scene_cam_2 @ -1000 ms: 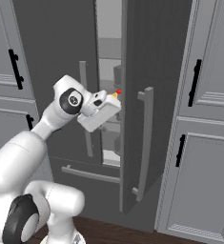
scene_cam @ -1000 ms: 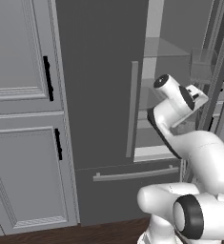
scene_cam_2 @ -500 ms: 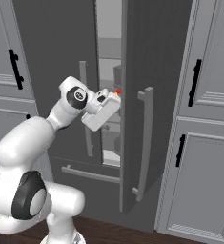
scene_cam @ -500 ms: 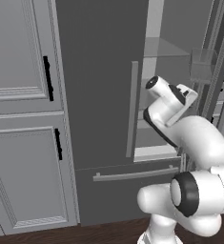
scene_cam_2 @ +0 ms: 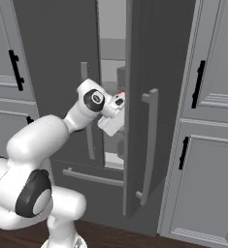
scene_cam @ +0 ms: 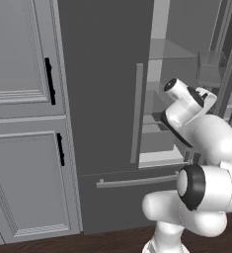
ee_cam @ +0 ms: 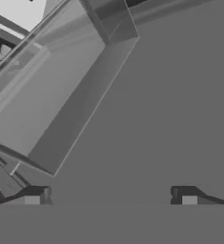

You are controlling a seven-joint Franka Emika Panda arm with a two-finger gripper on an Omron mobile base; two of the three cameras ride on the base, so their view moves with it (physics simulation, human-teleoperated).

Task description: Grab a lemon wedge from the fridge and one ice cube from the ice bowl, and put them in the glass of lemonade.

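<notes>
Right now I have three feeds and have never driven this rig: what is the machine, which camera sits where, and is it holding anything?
It is a white arm with a two-finger gripper on a driving base. Two cameras ride behind it, one on its left, one on its right, both facing the fridge. The fridge's right door stands ajar, and the hand reaches into the gap toward the door's inner side. The third feed comes from the hand itself: two dark fingertips stand wide apart with nothing between them, so it holds nothing. Ahead of them are the door's grey inner side and a clear bin. Grey cabinets flank the fridge.
</notes>
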